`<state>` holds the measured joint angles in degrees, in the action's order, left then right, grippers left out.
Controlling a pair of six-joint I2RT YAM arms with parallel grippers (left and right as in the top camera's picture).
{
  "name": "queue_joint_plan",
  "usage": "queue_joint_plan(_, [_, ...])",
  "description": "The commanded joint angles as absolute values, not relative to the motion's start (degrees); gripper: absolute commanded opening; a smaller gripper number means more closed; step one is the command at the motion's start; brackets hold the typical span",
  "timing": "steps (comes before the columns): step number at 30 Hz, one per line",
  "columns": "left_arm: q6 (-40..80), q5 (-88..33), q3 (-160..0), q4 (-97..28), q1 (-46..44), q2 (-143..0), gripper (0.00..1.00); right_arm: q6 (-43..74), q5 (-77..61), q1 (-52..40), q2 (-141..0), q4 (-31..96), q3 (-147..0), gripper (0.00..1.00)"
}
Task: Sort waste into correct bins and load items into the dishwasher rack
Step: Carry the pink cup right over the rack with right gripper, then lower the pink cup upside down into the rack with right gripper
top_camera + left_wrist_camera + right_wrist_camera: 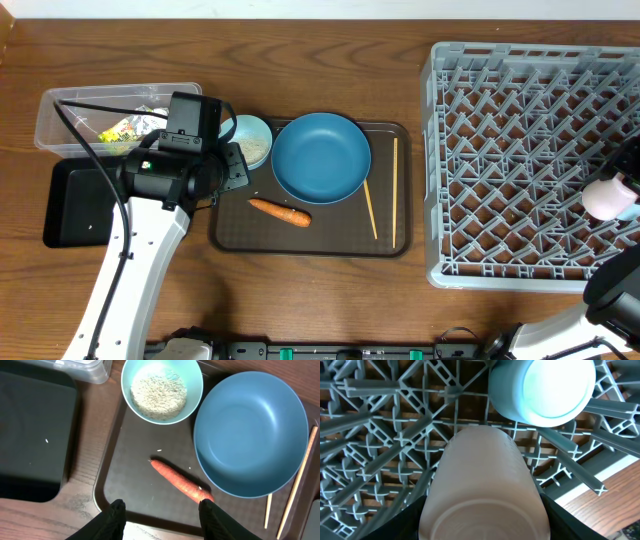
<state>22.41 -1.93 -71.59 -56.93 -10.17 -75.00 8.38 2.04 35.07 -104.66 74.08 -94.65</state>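
My left gripper (162, 505) is open and empty, above the left edge of the brown tray just short of the orange carrot (180, 483). The carrot also shows from overhead (279, 212). The small pale-blue bowl (162, 390) holds white rice. The large blue dish (321, 157) and two chopsticks (369, 208) lie on the same tray. My right gripper (482, 516) is shut on the pink cup (480, 470), bottom toward the camera, over the grey rack (520, 170). The light-blue cup (542, 390) stands upside down in the rack beside it.
The clear tub (60, 115) at the far left holds the yellow wrapper (118, 128). The black tray (75, 205) lies in front of it, partly under my left arm. The brown serving tray (310, 240) sits mid-table. A few rice grains lie loose on it.
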Motion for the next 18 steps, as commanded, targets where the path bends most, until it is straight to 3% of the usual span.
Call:
queue_joint_plan(1, [21.61, -0.8, -71.83, -57.43, -9.93, -74.89, 0.5, 9.21, 2.02, 35.77, -106.5, 74.06, -94.65, 0.17])
queue_joint_plan(18, [21.61, -0.8, -71.79, -57.65, -9.93, -74.89, 0.5, 9.39, 3.25, 35.83, -106.45, 77.03, -100.38, 0.16])
